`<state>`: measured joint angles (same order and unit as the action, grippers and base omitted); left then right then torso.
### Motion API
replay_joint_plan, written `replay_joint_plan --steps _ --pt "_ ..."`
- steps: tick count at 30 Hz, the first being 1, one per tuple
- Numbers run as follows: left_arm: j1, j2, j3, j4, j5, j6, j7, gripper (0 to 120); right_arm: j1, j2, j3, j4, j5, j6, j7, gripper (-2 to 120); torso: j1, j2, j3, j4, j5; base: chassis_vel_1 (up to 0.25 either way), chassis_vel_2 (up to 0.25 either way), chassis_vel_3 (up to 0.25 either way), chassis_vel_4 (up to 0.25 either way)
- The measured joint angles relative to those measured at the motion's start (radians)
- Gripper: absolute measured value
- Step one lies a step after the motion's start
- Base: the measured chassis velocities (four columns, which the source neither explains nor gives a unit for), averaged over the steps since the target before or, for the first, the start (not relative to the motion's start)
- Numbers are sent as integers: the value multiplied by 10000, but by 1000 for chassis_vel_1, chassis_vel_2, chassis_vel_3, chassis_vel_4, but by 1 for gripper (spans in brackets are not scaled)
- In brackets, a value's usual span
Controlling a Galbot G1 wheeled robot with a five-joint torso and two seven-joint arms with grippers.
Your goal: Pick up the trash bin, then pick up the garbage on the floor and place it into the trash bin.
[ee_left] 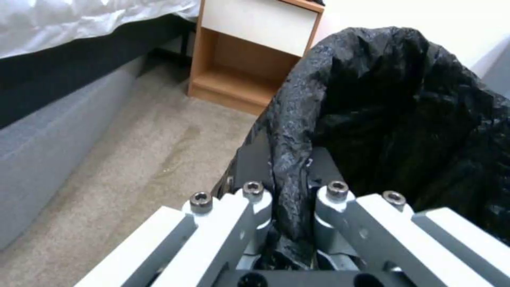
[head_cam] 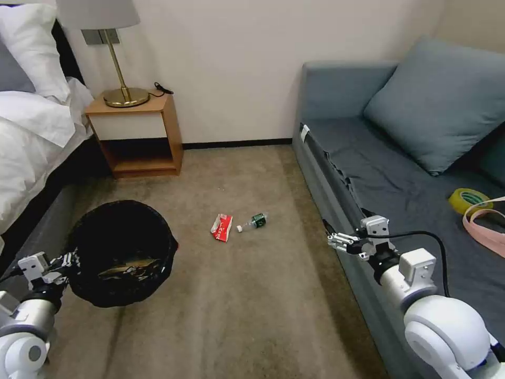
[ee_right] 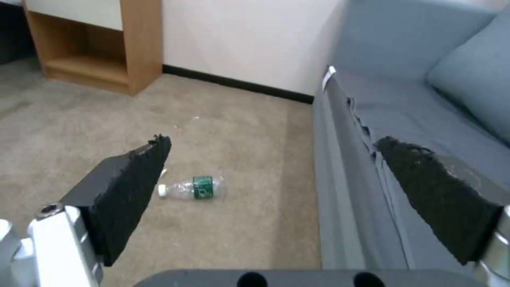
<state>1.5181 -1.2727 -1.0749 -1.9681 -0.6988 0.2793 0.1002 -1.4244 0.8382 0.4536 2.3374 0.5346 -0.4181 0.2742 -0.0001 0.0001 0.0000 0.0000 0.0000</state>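
— Where was the low round bin lined with crinkly black plastic [head_cam: 122, 252] seen?

— It was held off to the robot's left, beside the bed with white sheets [head_cam: 31, 121], its rim gripped by the left pincer [head_cam: 67, 259]. In the left wrist view the bag-covered rim [ee_left: 289, 159] was seen pinched between the two fingers, which were clamped together on it. Gold-brown and brownish litter [head_cam: 129, 267] was glimpsed at the bottom of the bin.

— And the right pincer [head_cam: 332, 241]?

— It was held out in the air at the front edge of the grey-blue sofa [head_cam: 389, 179], with its black padded fingers [ee_right: 133, 187] spread wide apart and nothing between them.

— What was left on the beige carpet [head_cam: 252, 295]?

— A red-and-white flat packet [head_cam: 222, 227] and a small clear plastic bottle with a green label [head_cam: 253, 221] were found lying just beside each other, between the bin and the sofa. The bottle [ee_right: 192, 188] lay on its side, well apart from the right pincer.

— Anything else nearby?

— A wooden nightstand [head_cam: 138, 136] with a brass lamp [head_cam: 124, 79] was placed against the wall, and a yellow tape roll [head_cam: 468, 200] was seen on the sofa seat.
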Motion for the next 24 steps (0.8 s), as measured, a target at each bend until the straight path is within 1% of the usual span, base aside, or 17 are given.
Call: replay_joint_plan --steps 5,21,24 --pt "-6 -4 -80 42 -45 -4 11 4 70 -11 0 -25 70 -114 -66 100 0 -1 0 0 0 0 0 0 0" --pt "-8 -15 -254 65 -162 -7 20 4 233 -94 -44 -78 169 -80 -82 100 0 0 0 0 0 0 0 0 0" --pt "-104 -4 -257 101 -147 -7 -72 4 242 -105 -82 -90 165 -16 -81 100 0 0 0 -1 0 0 0 0 0"
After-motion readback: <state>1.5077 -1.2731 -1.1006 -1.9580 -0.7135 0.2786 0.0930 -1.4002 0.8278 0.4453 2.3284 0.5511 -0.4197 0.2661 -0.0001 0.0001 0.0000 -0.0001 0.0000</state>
